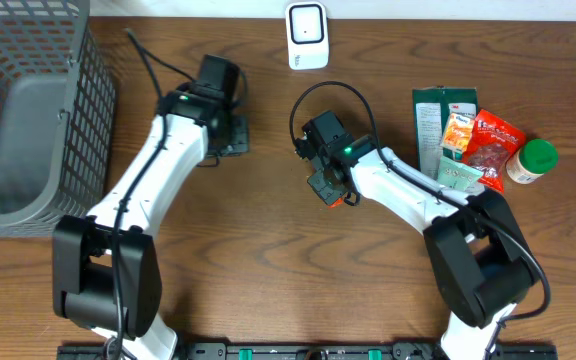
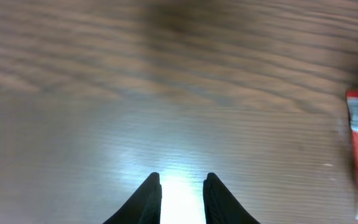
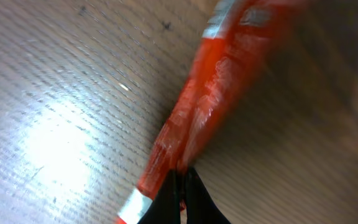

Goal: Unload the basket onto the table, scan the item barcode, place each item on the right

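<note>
Red glossy flat packet (image 3: 216,81) pinched in right pincer (image 3: 182,176).

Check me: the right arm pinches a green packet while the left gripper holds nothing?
Not green: the packet in the right gripper is red, as the right wrist view shows. The left gripper does hold nothing.

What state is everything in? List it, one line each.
left gripper, open, empty
right gripper, shut on the red packet
red packet, gripped near one end
scanner, upright at the far edge
basket, upright, nothing visible inside
green-lidded jar, lid on
</note>
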